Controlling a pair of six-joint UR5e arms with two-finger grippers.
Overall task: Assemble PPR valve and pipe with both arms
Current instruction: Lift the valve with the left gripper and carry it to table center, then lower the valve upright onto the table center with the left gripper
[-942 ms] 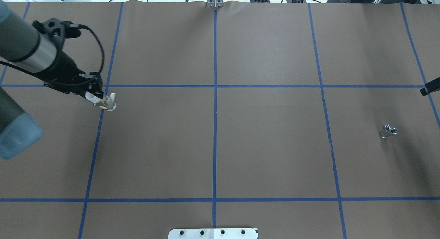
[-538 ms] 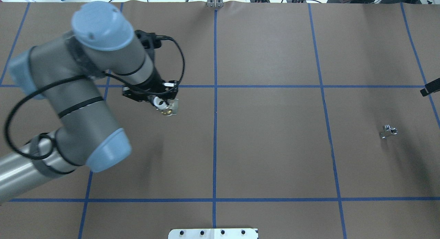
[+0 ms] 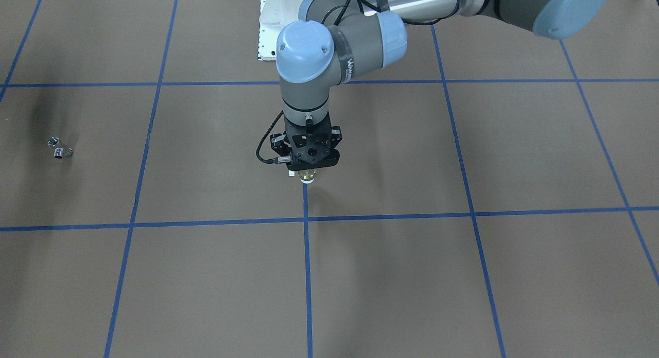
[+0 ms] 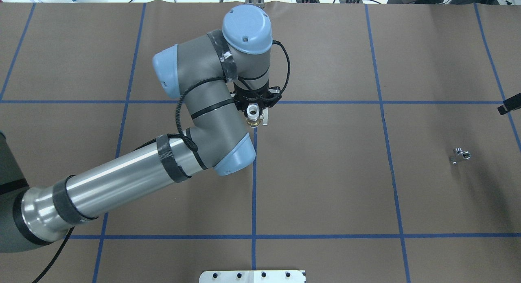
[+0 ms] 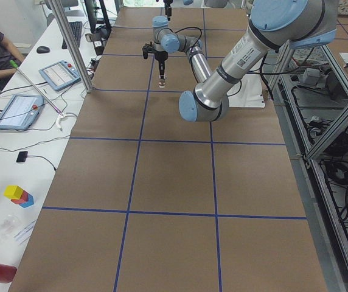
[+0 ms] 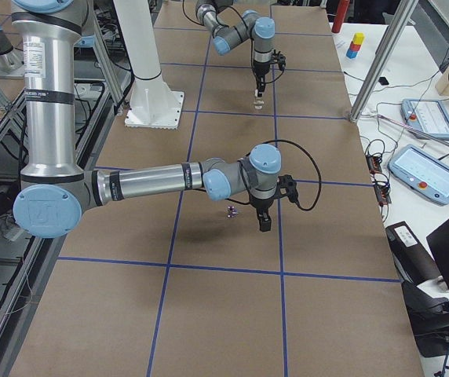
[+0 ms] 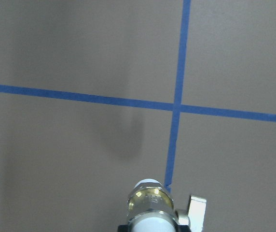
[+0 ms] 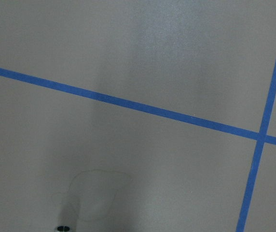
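Observation:
My left gripper is shut on the PPR valve, brass middle with white ends, and holds it upright above the table's centre tape line. The valve also shows in the front view under the gripper and in the left wrist view. The pipe, a small silver fitting, lies on the table at the right, also in the front view. My right gripper hangs beside the pipe; only its black tip shows overhead, and I cannot tell whether it is open or shut.
Blue tape lines divide the brown table cover into a grid. The white robot base plate is at the near edge. Metal posts and a side desk with tablets stand along the operators' side.
My left arm has swung to the right with the valve, from the left part of the table to the centre line. The pipe and the right gripper's tip have not moved.

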